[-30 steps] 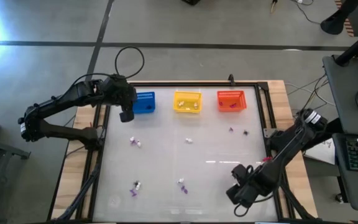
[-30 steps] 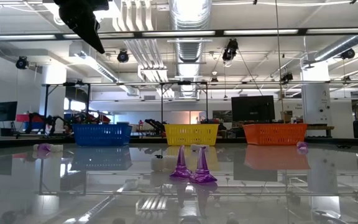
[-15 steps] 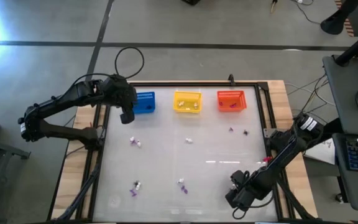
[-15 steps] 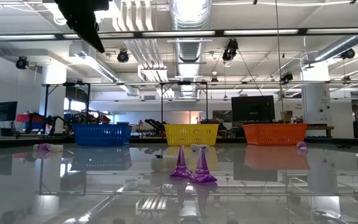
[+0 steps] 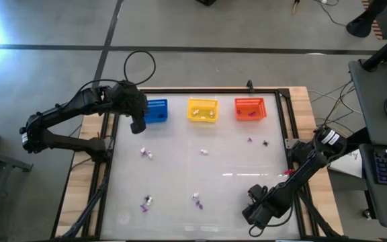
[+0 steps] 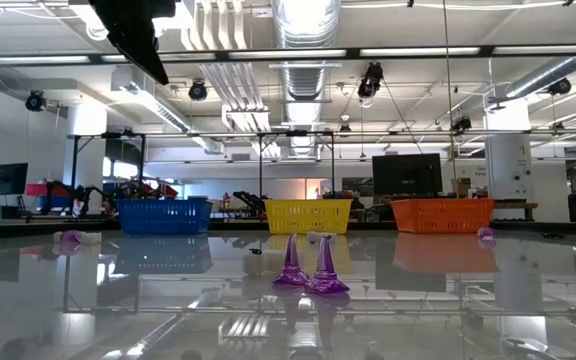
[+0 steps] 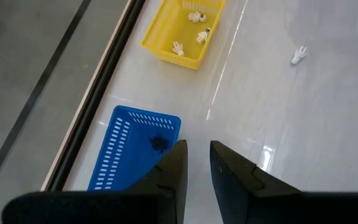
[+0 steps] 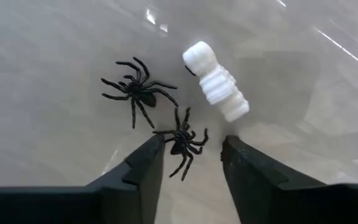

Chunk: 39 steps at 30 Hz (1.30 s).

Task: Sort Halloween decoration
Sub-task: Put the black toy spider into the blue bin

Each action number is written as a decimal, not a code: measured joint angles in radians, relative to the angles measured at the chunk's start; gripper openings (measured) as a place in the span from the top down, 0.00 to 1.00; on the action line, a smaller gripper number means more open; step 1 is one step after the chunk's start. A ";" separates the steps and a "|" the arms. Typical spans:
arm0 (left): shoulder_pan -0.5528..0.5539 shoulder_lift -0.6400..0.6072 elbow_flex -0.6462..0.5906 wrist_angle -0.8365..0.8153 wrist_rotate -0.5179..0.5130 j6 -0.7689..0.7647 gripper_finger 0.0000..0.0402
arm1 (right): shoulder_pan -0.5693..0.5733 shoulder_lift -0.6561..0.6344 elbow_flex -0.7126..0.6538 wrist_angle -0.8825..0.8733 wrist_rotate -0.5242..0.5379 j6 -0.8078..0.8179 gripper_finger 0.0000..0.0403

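Down at the near edge the right gripper (image 8: 190,163) hung low with jaws parted around a black spider (image 8: 184,142) (a second spider (image 8: 137,90) and a white mummy (image 8: 215,81) just beyond), while far off the left gripper (image 7: 196,167), jaws narrowly apart and empty, hovered by the blue basket (image 7: 126,149).

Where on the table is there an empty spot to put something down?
The widest bare patch is mid-table, between the lone white trinket and the two purple cones. The back edge is crowded with the blue basket, yellow basket and orange-red basket. The front right is busy too: the right gripper hangs over two black spiders.
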 joint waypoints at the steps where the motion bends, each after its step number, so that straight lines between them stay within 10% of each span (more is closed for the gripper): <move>1: 0.000 0.000 0.000 0.000 0.000 0.000 0.87 | -0.001 -0.002 0.000 0.000 0.004 -0.001 0.67; 10: 0.000 0.000 0.000 0.000 -0.001 -0.005 0.87 | -0.007 -0.014 -0.001 0.001 0.030 -0.018 0.96; 24: 0.000 0.000 0.000 -0.003 0.059 0.008 0.87 | -0.024 -0.139 0.082 -0.040 0.229 -0.079 0.98; 39: 0.003 0.024 0.000 -0.002 0.263 0.079 0.87 | -0.340 -0.147 0.189 -0.025 0.327 -0.596 0.98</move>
